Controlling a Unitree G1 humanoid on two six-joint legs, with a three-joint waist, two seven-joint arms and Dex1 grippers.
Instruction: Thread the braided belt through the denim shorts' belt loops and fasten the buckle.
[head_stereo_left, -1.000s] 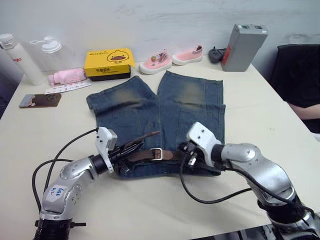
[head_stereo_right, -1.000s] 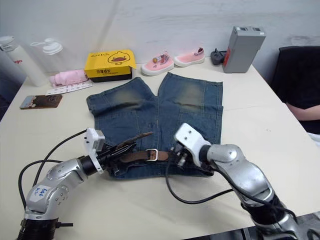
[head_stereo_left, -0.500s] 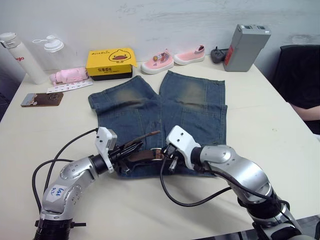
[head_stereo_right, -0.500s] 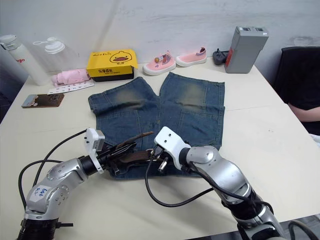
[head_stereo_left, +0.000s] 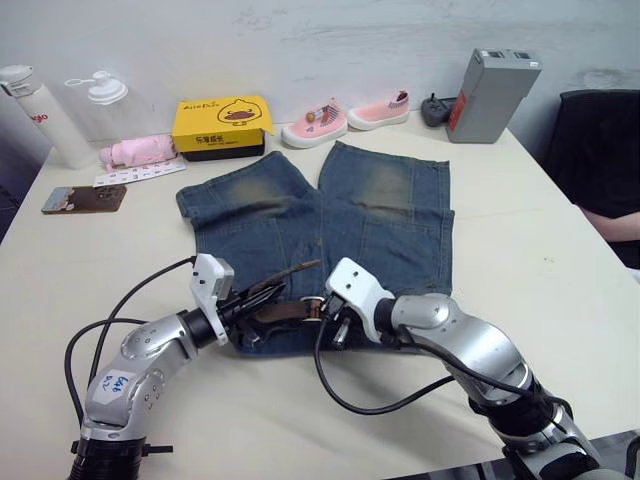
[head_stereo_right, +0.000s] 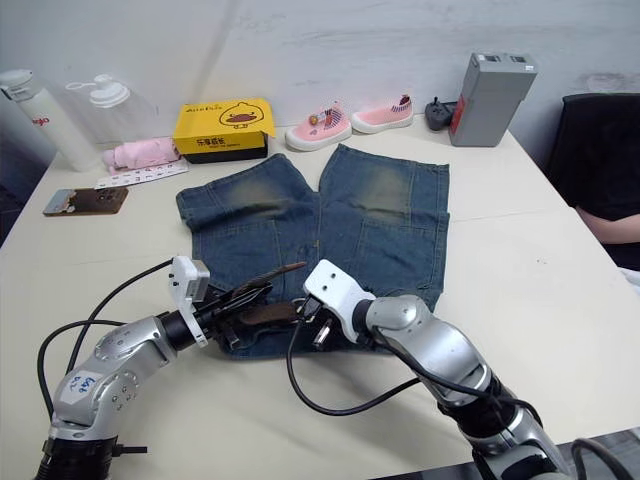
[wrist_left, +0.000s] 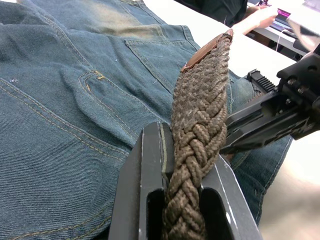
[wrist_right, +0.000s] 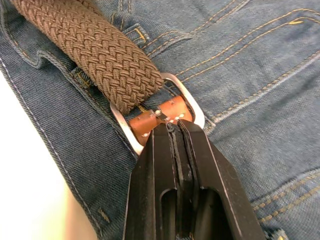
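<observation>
Blue denim shorts (head_stereo_left: 330, 215) lie flat on a pale table (head_stereo_left: 540, 230), the braided belt (wrist_left: 200, 125) along their waistband pinched in the left gripper (wrist_left: 172, 165), the right gripper (wrist_right: 176, 131) pressed together at the silver buckle (wrist_right: 170, 107).

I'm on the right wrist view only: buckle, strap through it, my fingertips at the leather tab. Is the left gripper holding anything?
Observer: Yes. The left gripper is shut on the braided belt, with the strap running out between its fingers.
Operator: Where's the tip end?
Observer: The leather tip is free. It sticks up past the left gripper, lifted off the denim shorts.
Operator: How do the shorts lie?
Observer: Flat on the table, waistband nearest the robot, legs pointing away toward the pink shoes.
</observation>
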